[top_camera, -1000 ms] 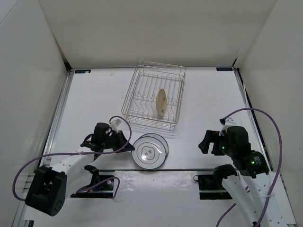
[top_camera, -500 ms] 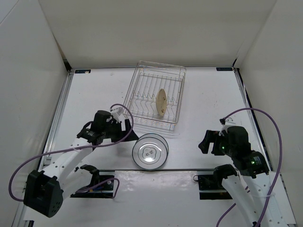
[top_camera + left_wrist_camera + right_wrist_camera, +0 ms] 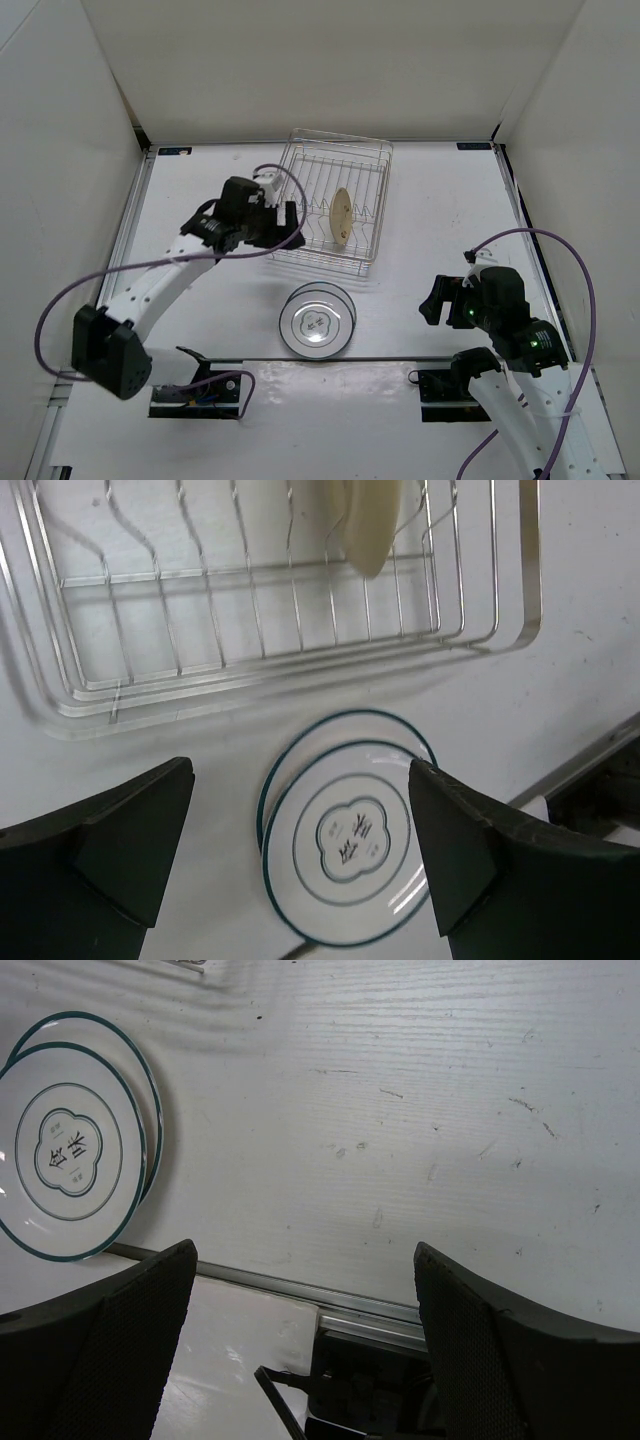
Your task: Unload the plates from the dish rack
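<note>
Top external: the tan plate (image 3: 341,215) was seen upright in the dish rack (image 3: 320,260), two ringed plates (image 3: 317,320) stacked on the table (image 3: 450,200) nearby. Left wrist: the left gripper (image 3: 298,765) was spread wide, empty. Right wrist: the right gripper (image 3: 305,1250) was likewise spread wide, empty.

I see my top plate (image 3: 347,840) is white with a dark green rim ring, a thinner ring inside, and a flower outline around dark squiggles. The lower plate (image 3: 340,727) shows the same white and green rim. The third plate (image 3: 372,520) is tan with brown marks. The dish rack (image 3: 365,190) is silver wire. The table (image 3: 200,180) is white, the cables (image 3: 535,231) purple, and the left gripper (image 3: 300,765) and right gripper (image 3: 305,1245) black.
</note>
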Action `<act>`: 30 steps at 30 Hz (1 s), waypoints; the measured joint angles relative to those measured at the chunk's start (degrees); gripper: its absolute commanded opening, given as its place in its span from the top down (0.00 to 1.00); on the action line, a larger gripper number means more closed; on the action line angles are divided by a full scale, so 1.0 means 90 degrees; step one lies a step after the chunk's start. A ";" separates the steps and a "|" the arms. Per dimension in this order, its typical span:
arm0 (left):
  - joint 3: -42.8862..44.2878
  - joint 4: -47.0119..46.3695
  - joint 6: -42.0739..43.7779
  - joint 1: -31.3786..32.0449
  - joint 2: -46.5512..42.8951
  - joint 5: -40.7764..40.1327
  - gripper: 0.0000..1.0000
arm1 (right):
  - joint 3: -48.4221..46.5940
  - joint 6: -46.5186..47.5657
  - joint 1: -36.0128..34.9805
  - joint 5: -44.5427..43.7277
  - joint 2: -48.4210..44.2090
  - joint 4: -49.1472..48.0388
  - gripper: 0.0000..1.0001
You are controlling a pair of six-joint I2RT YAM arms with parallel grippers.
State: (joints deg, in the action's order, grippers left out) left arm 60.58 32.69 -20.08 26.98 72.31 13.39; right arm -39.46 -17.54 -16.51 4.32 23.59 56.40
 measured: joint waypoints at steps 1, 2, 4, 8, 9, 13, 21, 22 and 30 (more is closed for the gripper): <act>0.0243 -0.0044 0.0053 0.0109 0.0294 -0.0075 0.00 | 0.0000 0.0000 0.0000 0.0000 0.0000 0.0000 0.10; 0.0510 -0.0119 0.0117 0.0243 0.0641 -0.0155 0.00 | 0.0000 0.0000 0.0000 0.0000 -0.0005 0.0000 0.10; 0.0988 -0.0238 0.0238 0.0459 0.1197 -0.0333 0.00 | 0.0000 0.0000 0.0000 -0.0002 -0.0032 0.0000 0.10; 0.1518 -0.0595 0.0515 0.0894 0.1967 -0.0729 0.00 | 0.0000 0.0000 0.0000 -0.0002 -0.0100 0.0000 0.10; 0.1666 -0.0585 0.0568 0.0971 0.2123 -0.0811 0.00 | 0.0000 -0.0002 0.0000 -0.0002 -0.0100 0.0000 0.10; 0.2756 -0.0498 0.0852 0.1248 0.3019 -0.1205 0.00 | 0.0000 -0.0002 0.0000 -0.0002 -0.0100 0.0000 0.10; 0.4102 -0.0299 0.1450 0.1678 0.4231 -0.2327 0.14 | 0.0000 -0.0002 0.0000 -0.0002 -0.0114 0.0000 0.10; 0.4150 -0.0279 0.1511 0.1727 0.4330 -0.2487 0.16 | 0.0000 0.0000 0.0000 -0.0002 -0.0126 0.0000 0.10; 0.4228 0.0007 0.1877 0.1860 0.4770 -0.3286 0.61 | 0.0000 0.0000 0.0000 0.0000 -0.0143 0.0000 0.10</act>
State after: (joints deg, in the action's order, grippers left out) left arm 98.63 32.75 -3.18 43.72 115.24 -16.19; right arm -39.46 -17.54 -16.51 4.32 22.31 56.40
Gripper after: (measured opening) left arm 0.489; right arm 0.904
